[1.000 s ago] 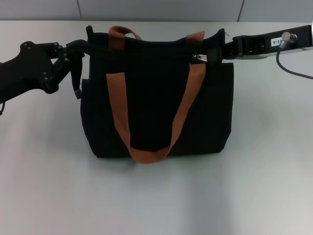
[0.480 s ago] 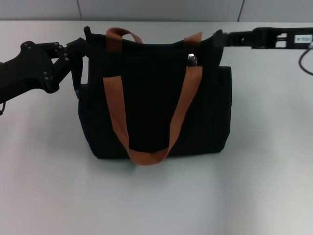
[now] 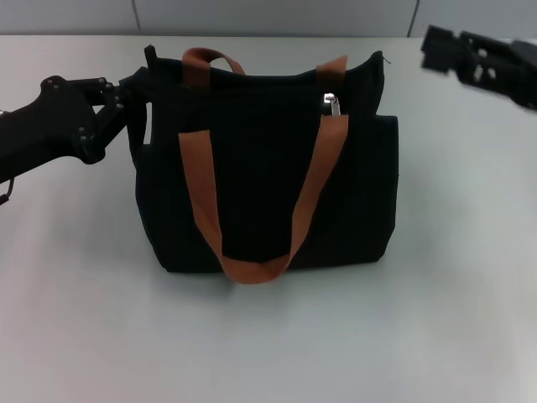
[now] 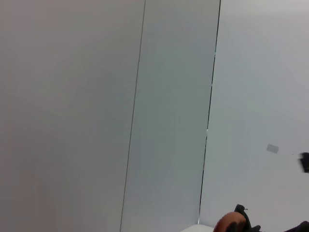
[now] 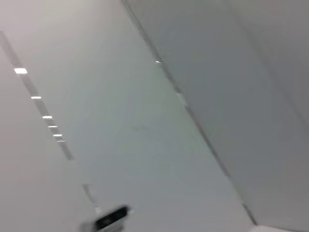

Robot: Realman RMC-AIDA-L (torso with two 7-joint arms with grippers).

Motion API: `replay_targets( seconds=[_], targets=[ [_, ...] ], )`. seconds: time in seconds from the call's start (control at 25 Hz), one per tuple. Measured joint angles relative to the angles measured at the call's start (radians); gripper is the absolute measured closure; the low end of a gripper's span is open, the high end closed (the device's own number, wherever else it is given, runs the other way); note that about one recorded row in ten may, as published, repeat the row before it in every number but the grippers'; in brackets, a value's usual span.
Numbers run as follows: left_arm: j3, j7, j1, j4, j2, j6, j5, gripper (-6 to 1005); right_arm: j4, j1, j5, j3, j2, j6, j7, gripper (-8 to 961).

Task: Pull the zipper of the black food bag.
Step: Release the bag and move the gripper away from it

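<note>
The black food bag (image 3: 268, 185) stands upright in the middle of the white table, with two rust-orange strap handles (image 3: 201, 193). The small silver zipper pull (image 3: 332, 104) hangs at the bag's top edge, right of centre, beside the right strap. My left gripper (image 3: 137, 86) is shut on the bag's top left corner. My right gripper (image 3: 438, 46) is off the bag, in the air up and to the right of its top right corner. A bit of an orange handle (image 4: 225, 225) shows in the left wrist view.
The white table (image 3: 268, 336) stretches all around the bag. A grey panelled wall (image 3: 277, 17) runs behind it. The right wrist view shows mostly wall.
My right gripper has left the zipper pull and drawn back to the right, away from the bag. The pull now hangs loose. The bag and my left gripper have barely moved.
</note>
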Motion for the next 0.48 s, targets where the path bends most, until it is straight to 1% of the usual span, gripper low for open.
replay_targets(
  seconds=[0.08,0.12,0.16,0.28,0.32,0.36,0.4,0.48],
  targets=[
    [0.001,-0.005,0.0,-0.001,0.002,0.001,0.001,865,0.05,-0.014,0.01,0.002,-0.007,-0.077,-0.131,429],
    [0.002,-0.008,0.0,-0.002,0.004,0.001,0.003,865,0.093,-0.029,0.009,0.0,-0.009,-0.137,-0.254,409],
    [0.002,-0.008,0.0,-0.002,0.004,0.001,0.003,864,0.093,-0.029,0.009,0.0,-0.009,-0.137,-0.254,389],
    [0.005,-0.012,0.001,-0.002,0.006,0.001,0.004,863,0.156,-0.062,-0.03,-0.01,-0.012,-0.177,-0.43,329],
    [0.005,-0.022,0.002,0.0,0.007,0.0,0.013,863,0.185,-0.078,-0.076,-0.012,-0.011,-0.181,-0.516,287],
    [0.005,-0.022,0.002,0.0,0.007,0.0,0.013,863,0.199,-0.086,-0.109,-0.012,-0.009,-0.181,-0.561,245],
    [0.005,-0.028,0.002,0.001,0.007,-0.001,0.019,862,0.199,-0.086,-0.109,-0.012,-0.009,-0.181,-0.561,204],
    [0.005,-0.037,0.003,0.002,0.01,-0.002,0.035,861,0.234,-0.098,-0.19,-0.011,-0.007,-0.178,-0.658,120]
  ],
)
